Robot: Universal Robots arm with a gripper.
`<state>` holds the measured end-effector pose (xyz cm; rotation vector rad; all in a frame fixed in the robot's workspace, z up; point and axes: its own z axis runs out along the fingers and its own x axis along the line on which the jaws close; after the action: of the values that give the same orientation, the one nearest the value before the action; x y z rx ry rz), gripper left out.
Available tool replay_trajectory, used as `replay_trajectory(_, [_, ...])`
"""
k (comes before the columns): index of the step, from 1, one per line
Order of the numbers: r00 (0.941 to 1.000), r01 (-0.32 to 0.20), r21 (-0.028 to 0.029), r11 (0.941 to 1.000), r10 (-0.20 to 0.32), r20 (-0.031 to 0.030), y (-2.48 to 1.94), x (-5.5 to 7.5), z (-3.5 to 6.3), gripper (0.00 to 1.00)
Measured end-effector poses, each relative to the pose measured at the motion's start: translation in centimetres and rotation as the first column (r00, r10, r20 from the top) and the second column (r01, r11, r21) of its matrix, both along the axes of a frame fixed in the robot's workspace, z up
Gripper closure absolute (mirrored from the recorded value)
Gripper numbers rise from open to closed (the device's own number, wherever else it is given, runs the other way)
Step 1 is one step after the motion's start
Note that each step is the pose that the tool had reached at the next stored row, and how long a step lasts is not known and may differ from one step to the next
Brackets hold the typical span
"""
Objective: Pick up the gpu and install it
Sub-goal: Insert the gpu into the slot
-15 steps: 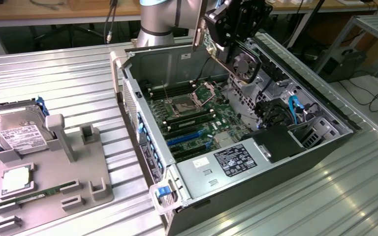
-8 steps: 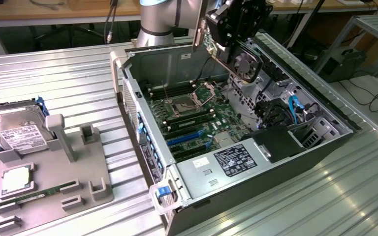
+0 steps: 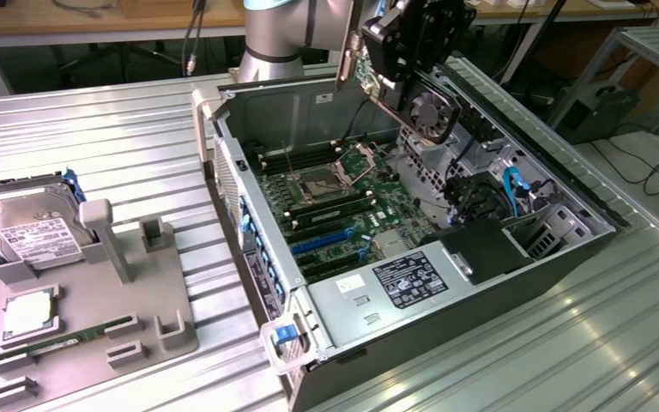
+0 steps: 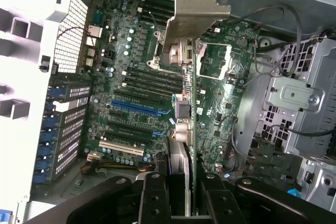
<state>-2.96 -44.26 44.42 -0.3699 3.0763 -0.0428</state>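
Arm (image 3: 278, 30) reaches in from the far side of the bench (image 3: 112, 146). The end effector (image 3: 408, 75) is clamped on the gpu (image 3: 431, 110), one finger on each face of the card.

Exterior view:
- gpu held in the air over the far part of the open computer case (image 3: 480, 343), tilted, clear of the motherboard (image 3: 353, 215)
- round fan (image 3: 432, 109) on the card faces the exterior camera
- CPU socket (image 3: 320, 184) sits open on the board, with blue expansion slots (image 3: 320, 245) nearer the camera
- labelled power supply (image 3: 410, 283) in the near corner of the case
- blue cables (image 3: 513, 193) by the drive bay, at the exterior view's right

Wrist view:
- gpu (image 4: 188, 114) seen edge-on, running straight out from the end effector (image 4: 185, 203)
- black fingers (image 4: 152, 200) flank the card
- pale metal bracket (image 4: 195, 11) at the card's far end, lying over the socket area of the motherboard (image 4: 126, 77) in this picture
- blue slot (image 4: 139, 107) and white slot (image 4: 121, 148) lie to one side of the card's edge; both unoccupied

At the exterior view's left, well apart from the case, a grey fixture (image 3: 89, 292) holds a hard drive (image 3: 23, 230), a processor (image 3: 27, 315) and a green memory stick (image 3: 61, 341)
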Motion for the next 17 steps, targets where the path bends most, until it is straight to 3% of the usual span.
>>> replay_trajectory(5, [1.0,0.002,0.0005,1.0,-0.002,0.0001,0.0,0.04,-0.4,0.71])
replay_trajectory(10, [0.9959,-0.091,0.0005,0.9959,0.091,0.0,0.0,0.04,-0.47,0.71])
replay_trajectory(13, [0.989,-0.148,0.0004,0.989,0.148,-0.0001,0.0,0.04,-0.5,0.71])
replay_trajectory(17, [0.9835,-0.181,0.0008,0.9835,0.181,-0.0012,0.0,0.08,-0.51,0.71])
